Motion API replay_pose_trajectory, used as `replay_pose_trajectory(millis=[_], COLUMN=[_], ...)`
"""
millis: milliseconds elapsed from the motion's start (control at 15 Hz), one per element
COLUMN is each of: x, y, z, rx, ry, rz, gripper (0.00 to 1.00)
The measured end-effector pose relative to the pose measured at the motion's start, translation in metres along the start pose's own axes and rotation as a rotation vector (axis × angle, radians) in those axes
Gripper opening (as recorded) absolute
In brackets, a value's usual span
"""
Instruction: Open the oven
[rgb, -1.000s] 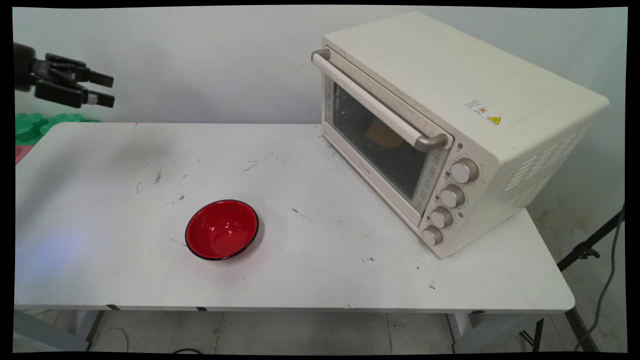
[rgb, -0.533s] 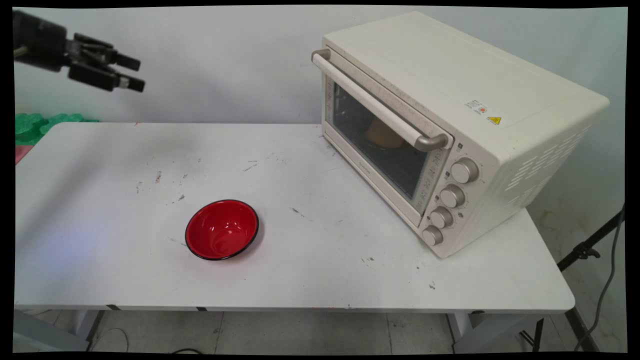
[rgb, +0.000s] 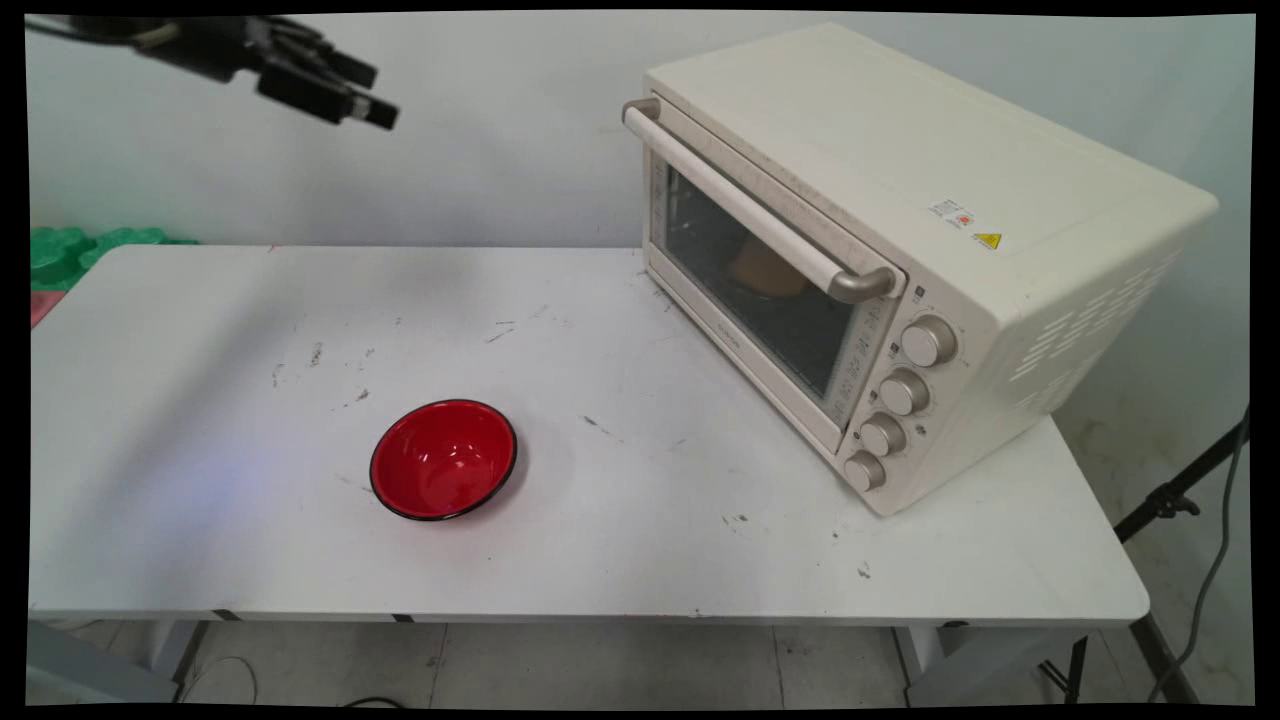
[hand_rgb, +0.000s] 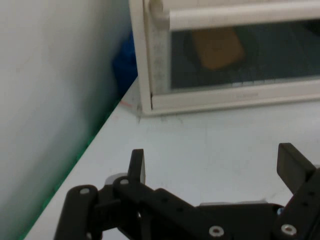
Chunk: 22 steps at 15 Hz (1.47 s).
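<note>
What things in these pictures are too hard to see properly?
- The brownish thing inside the oven: dim behind the dark door glass in both views.
- The labels by the knobs: too small, main view.
- The arm behind the gripper: cut off by the top edge, main view.
- The red bowl: outside the hand view.

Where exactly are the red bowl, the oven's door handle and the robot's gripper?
red bowl (rgb: 444, 460): main view, inner bottom.
oven door handle (rgb: 745, 208): main view, middle of the bar.
gripper (hand_rgb: 212, 167): hand view, gap midway between its open fingertips.
</note>
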<state>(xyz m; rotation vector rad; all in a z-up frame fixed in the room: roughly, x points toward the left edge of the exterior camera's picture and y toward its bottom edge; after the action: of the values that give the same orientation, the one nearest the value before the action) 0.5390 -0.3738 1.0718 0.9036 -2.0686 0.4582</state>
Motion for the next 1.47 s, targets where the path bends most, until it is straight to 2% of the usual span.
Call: replay_pose_trajectory(millis=[200,667,733,1067,1467], x=[0.032,0.085,0.09,0.112,0.13], y=[0.018,0.059,0.065,0.092,0.11], z=[0.026,0.082,0.089,0.132,0.173], rx=[-0.001,-0.01,-0.012,-0.017,-0.016], ry=[0.004,-0.001,-0.004,-0.025,-0.041], rz=[0.007,0.016,0.016,0.022,0.04], gripper=[1.0,1.0,0.0,0.0,0.0])
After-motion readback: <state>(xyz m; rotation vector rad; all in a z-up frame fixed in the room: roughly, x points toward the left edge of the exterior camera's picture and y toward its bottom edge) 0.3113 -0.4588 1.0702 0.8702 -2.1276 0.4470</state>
